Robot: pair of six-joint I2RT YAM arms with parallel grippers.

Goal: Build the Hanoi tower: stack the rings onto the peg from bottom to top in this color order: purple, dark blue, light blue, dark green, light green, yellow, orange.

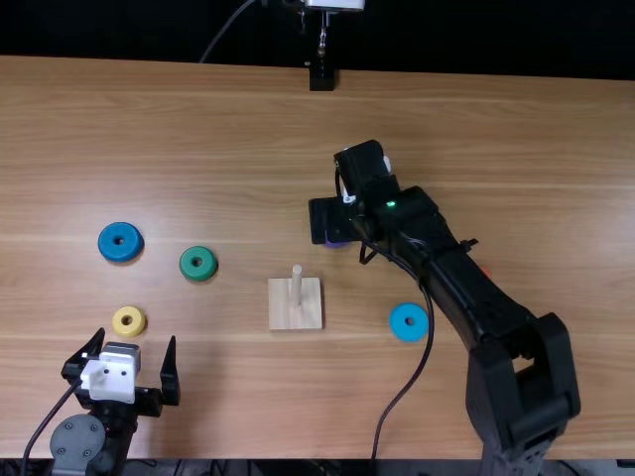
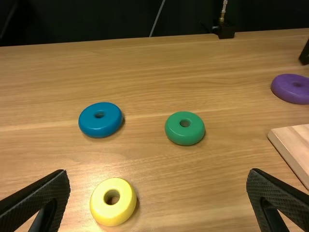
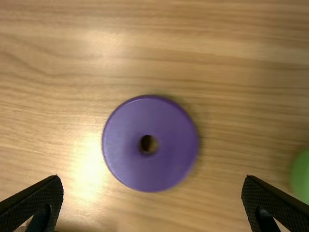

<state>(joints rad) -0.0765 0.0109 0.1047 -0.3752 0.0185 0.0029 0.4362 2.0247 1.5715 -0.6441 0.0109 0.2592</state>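
The peg (image 1: 297, 286) stood upright on its pale wooden base (image 1: 283, 312), which lay flat near the middle of the worktop (image 1: 198, 119). The rings lay around that base, flat, with their holes facing up. The purple ring (image 3: 166, 145) was beyond the base and a little to its right, beneath the right pincer (image 1: 322, 218). The light blue ring (image 1: 408, 333) lay right of the base, beside the right arm (image 1: 476, 297). Left of the base were the dark green ring (image 1: 198, 252), the dark blue ring (image 1: 121, 231) farther out, and the yellow ring (image 1: 128, 310) near the left pincer (image 1: 137, 335).

The left pincer was spread wide, its fingers well apart. The right pincer was also wide, its fingers apart, with the purple ring in the gap ahead of them and touching neither.

The right wrist view gave the purple ring's full round face, while the top view had just a piece of its rim, the right pincer covering the rest. A reddish-orange sliver (image 1: 485, 271) peeked past the right arm in the top view. A green curve (image 3: 301, 176) at the right wrist view's edge was probably the light green ring.
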